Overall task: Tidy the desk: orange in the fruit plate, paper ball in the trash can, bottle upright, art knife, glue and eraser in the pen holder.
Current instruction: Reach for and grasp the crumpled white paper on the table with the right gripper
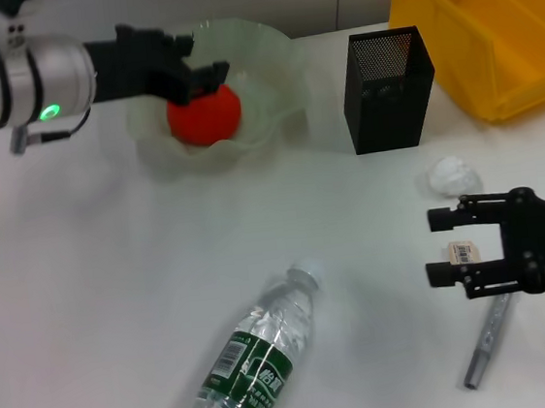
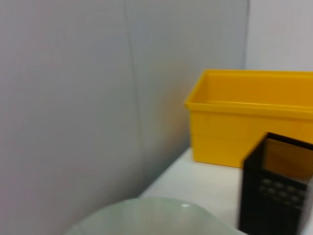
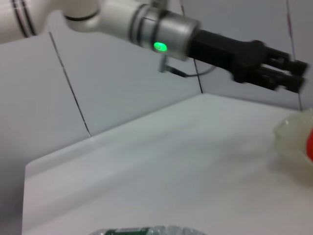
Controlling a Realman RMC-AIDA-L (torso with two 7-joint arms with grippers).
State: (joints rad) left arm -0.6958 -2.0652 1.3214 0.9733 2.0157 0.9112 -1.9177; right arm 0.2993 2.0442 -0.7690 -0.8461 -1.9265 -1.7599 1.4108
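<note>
We see the left gripper (image 1: 201,60) open over the orange (image 1: 205,116) in the fruit plate (image 1: 270,43); the right gripper (image 1: 439,245) hovers well above the eraser (image 1: 464,252), jaws apart; the bottle (image 1: 254,367) lies sideways.

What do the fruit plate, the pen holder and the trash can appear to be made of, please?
The fruit plate looks like frosted pale-green glass, or possibly plastic: translucent, with a wavy rim. The pen holder seems to be black metal mesh, with fine perforations showing on its inner wall. The trash can looks like smooth, bright yellow moulded plastic with a slight sheen.
</note>
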